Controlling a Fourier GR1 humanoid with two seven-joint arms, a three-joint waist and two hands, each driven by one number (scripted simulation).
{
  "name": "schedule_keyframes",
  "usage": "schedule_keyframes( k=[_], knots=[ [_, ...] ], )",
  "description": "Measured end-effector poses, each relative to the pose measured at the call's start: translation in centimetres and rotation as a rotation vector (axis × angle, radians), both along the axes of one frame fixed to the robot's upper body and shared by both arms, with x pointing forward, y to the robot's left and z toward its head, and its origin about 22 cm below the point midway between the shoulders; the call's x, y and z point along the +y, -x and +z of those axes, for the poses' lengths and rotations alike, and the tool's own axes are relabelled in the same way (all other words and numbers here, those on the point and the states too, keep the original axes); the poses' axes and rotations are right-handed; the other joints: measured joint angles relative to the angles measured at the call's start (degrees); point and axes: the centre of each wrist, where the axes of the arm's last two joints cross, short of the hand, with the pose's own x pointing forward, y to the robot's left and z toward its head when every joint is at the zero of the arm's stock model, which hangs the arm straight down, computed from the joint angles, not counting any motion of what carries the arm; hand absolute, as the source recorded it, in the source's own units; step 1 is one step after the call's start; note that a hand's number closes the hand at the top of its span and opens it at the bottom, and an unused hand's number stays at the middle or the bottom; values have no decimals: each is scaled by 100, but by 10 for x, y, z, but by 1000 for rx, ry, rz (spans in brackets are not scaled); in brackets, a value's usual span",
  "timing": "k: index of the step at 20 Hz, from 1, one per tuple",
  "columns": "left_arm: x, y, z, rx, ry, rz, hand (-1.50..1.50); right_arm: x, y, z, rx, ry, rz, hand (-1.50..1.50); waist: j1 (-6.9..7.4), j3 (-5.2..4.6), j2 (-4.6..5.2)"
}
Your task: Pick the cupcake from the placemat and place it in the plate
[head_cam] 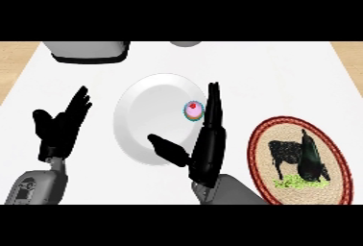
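**Op:** One view only rn, head view, so going by that. Cupcake point(193, 110) is already sitting on the plate point(145, 108), right-hand part of it, just inside the rim. My right hand point(207, 144) is over the plate's right edge w/ fingers straight out and thumb spread toward the middle, so released, holding nothing. Fingers run right alongside the cupcake; can't tell if they're touching it or just beside it. Left hand point(60, 125) is resting open on the counter point(284, 72), left of the plate, fingers up.

**Other:** And the placemat?

**Op:** Placemat point(299, 160) is off to the right, near the plate but apart. Nothing cupcake-like on it, just the cow print plus a dark shape I can't ID.

**Other:** If you had to re-grab, how'd it handle?

**Op:** My guess: v light, soft, squashy. Pink frosting w/ a red bit on top, prob smears if fingers land there. Wrapper sides look like the place to take it, thumb one side, fingers opposite, low down. Small thing too, so a pinch not a full wrap. Tips easy imo if nudged sideways, esp. w/ those fingers so close.

**Other:** So task-wise?

**Op:** Looks placed to me. I'd just back the right hand off up and away, not sideways.
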Motion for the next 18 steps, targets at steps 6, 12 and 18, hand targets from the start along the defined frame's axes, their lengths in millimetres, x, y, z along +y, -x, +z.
schedule_keyframes(
  k=[6, 12, 18],
  knots=[
    [3, 4, 2, 1, 2, 6, 0, -16, 16, -15, -5, -24, -23, -150, -28, -1, -1],
    [-3, 2, 5, 1, 4, 5, 0, -38, 27, -16, 2, -37, -56, -150, -43, -1, -2],
    [2, 3, -1, 2, 3, 9, 0, -58, 41, -16, 43, -22, -85, -150, -52, -2, -3]
  ],
)
